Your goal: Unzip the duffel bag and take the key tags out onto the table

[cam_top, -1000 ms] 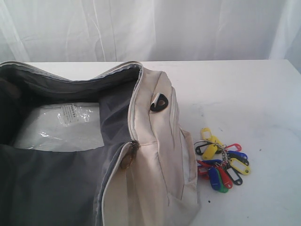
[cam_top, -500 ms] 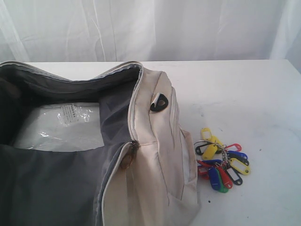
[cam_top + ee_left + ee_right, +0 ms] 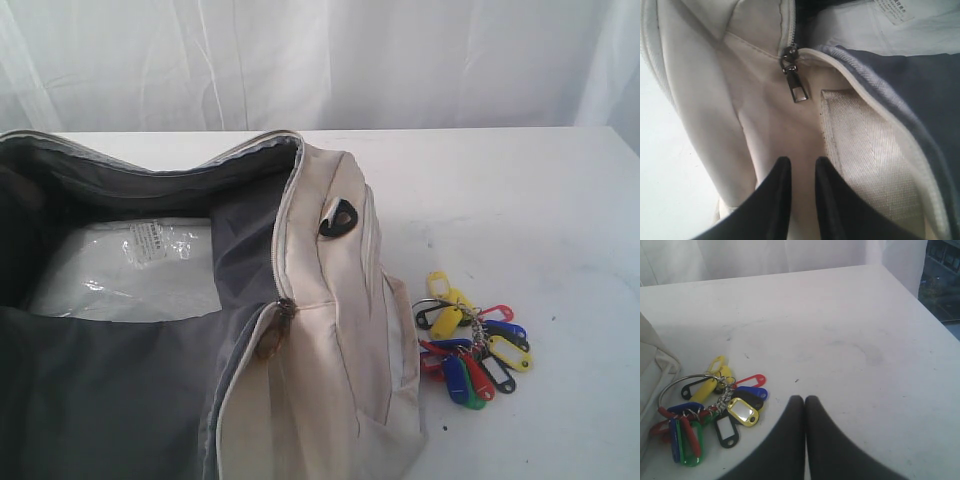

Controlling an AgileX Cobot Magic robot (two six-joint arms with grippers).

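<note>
The cream duffel bag [image 3: 330, 330] lies unzipped on the left of the white table [image 3: 520, 200], its dark grey lining showing. Just right of the bag, the key tags [image 3: 470, 345] rest on the tabletop as a bunch of yellow, blue, red, green and black tags on rings. Neither gripper appears in the exterior view. My left gripper [image 3: 800, 162] hovers over the bag's cream end fabric, below the metal zipper pull [image 3: 796, 80], its fingers a little apart with nothing between them. My right gripper [image 3: 801, 400] is shut and empty above bare table, just beside the key tags [image 3: 715, 410].
A clear plastic packet [image 3: 130, 265] with a white label lies inside the bag. A black D-ring [image 3: 340, 217] sits on the bag's end. A pale webbing handle [image 3: 865, 160] runs beside the left fingers. White curtain hangs behind the table.
</note>
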